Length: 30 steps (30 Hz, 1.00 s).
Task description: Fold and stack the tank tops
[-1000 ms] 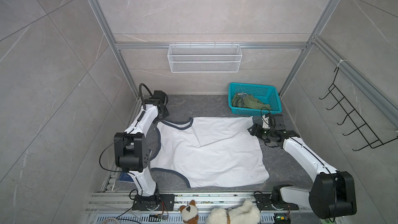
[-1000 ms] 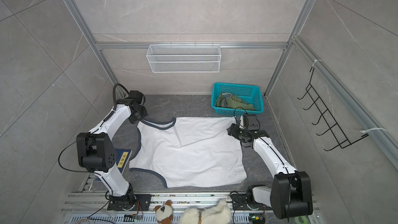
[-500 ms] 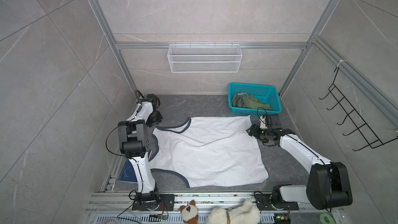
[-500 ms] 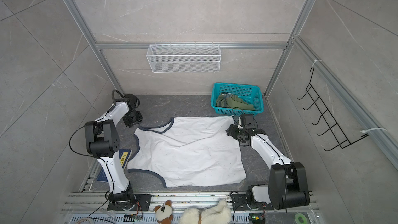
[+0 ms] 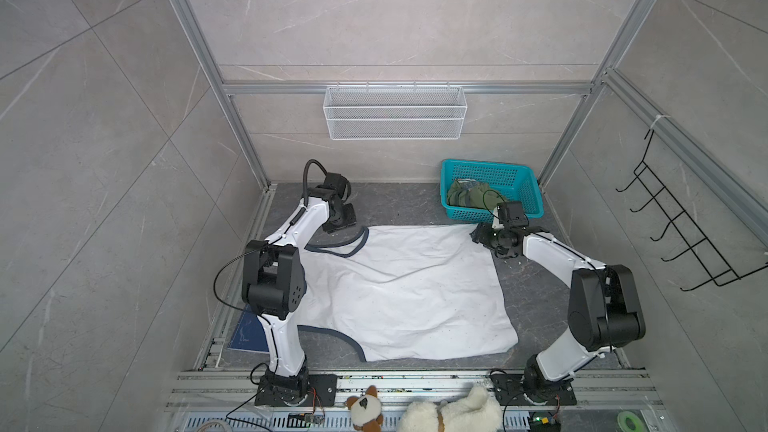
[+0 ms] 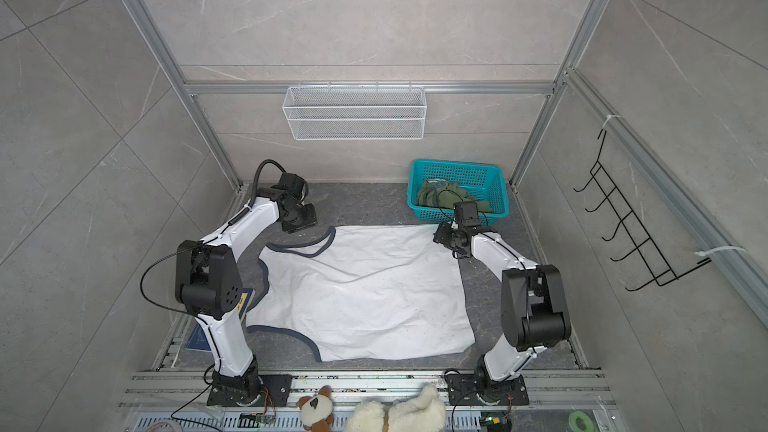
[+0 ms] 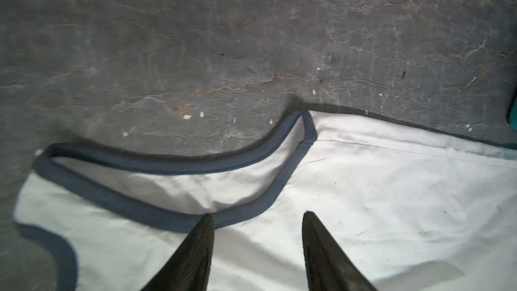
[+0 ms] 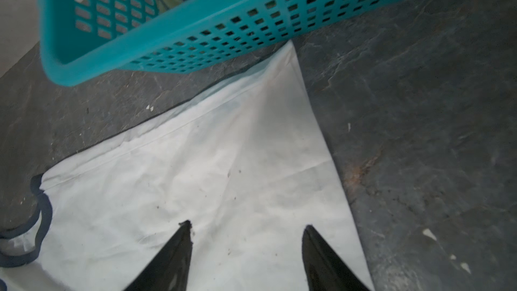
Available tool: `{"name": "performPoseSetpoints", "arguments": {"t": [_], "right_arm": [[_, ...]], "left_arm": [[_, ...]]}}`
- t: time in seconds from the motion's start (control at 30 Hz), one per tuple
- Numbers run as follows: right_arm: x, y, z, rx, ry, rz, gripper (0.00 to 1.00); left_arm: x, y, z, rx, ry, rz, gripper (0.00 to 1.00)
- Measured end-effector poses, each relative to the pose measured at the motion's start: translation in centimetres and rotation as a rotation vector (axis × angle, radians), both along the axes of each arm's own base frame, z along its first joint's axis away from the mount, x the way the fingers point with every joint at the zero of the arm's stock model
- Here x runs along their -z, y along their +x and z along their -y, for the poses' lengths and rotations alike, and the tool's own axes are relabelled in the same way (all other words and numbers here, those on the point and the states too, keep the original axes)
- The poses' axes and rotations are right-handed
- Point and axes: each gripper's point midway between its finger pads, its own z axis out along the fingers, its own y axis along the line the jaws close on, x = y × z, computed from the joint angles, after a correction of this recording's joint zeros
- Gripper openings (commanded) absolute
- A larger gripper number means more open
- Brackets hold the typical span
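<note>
My left end effector (image 7: pixel 257 218) hangs spread over the white tank top (image 5: pixel 411 297), flat on the table (image 5: pixel 399 205); my right end effector (image 8: pixel 247 226), spread too, hovers over its corner beside the teal basket (image 5: pixel 486 169) holding the olive tank top (image 5: pixel 467 197).

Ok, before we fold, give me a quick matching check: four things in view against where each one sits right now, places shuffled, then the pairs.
Things:
1. white tank top
2. olive tank top
3. plush toys
4. wire basket

Places:
A. in the teal basket
B. hung on the back wall
C. spread out on the table
D. by the front rail

Pairs: 1-C, 2-A, 3-D, 4-B
</note>
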Motion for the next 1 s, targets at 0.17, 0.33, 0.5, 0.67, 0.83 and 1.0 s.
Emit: {"name": "performPoseSetpoints", "arguments": {"t": [0.17, 0.33, 0.5, 0.67, 0.83, 1.0], "right_arm": [[1.2, 1.5, 0.9, 0.023, 0.0, -0.005, 0.64], [2.0, 2.5, 1.7, 0.043, 0.001, 0.003, 0.64], [3.2, 3.4, 2.3, 0.054, 0.013, -0.002, 0.63], [4.1, 3.9, 2.4, 0.054, 0.022, -0.006, 0.63], [4.3, 4.1, 2.6, 0.057, 0.028, -0.005, 0.63], [4.2, 4.2, 2.9, 0.061, 0.032, -0.003, 0.63]], "left_arm": [[4.4, 1.4, 2.1, 0.056, -0.052, -0.054, 0.47], [6.3, 1.4, 3.9, 0.099, -0.098, -0.083, 0.42], [5.8, 2.6, 6.1, 0.14, -0.132, -0.051, 0.36], [6.5, 3.4, 7.5, 0.163, -0.147, -0.044, 0.3], [7.6, 3.4, 7.6, 0.163, -0.14, -0.066, 0.36], [7.8, 3.1, 7.5, 0.165, -0.102, -0.068, 0.45]]}}
